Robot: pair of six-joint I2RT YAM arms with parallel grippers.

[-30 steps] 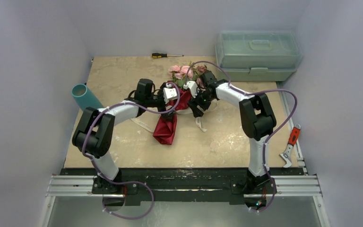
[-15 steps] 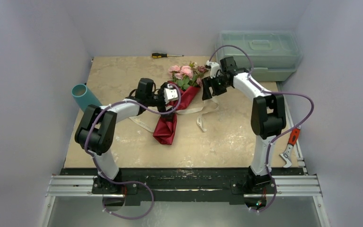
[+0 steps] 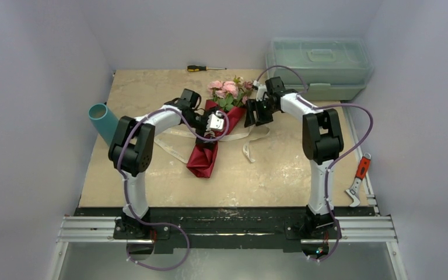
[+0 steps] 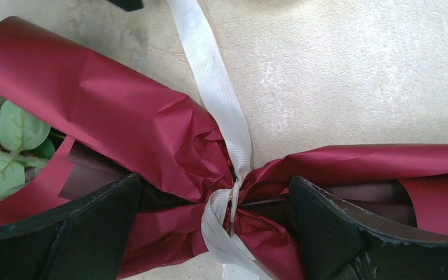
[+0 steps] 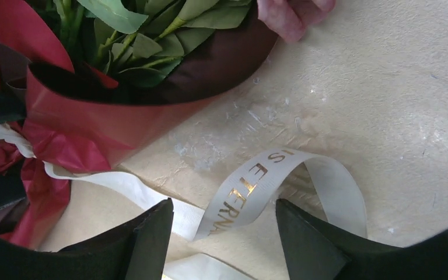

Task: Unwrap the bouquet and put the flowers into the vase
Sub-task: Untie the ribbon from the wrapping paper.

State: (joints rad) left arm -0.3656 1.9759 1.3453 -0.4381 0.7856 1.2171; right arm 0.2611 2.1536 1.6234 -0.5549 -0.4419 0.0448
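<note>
Since half a second ago the left arm has swung its elbow outward and brought the left end effector (image 3: 214,124) down over the bouquet (image 3: 205,158), while the right end effector (image 3: 255,113) has shifted over the table at the bouquet's right side. The left jaws stand wide open and hold nothing. Their matte black fingers (image 4: 81,227) straddle the bouquet's pinched waist, where a cream ribbed ribbon (image 4: 216,87) is knotted around crumpled maroon paper; whether they press on the paper cannot be told. The right jaws are also apart and hold nothing, and a curled loop of the same ribbon, printed with gold letters, lies on the mottled beige table (image 3: 268,175) between them. The bouquet lies on its side, a cone of creased dark red paper with a darker lining, flaring toward the flowers (image 3: 227,89): soft pink roses above broad veined green leaves at its far end. The vase (image 3: 102,119), a plain teal cylinder, sits well to the bouquet's left. A pale green translucent toolbox (image 3: 318,67) lies beyond the bouquet to the right, and a screwdriver (image 3: 204,68) lies just beyond the roses.
</note>
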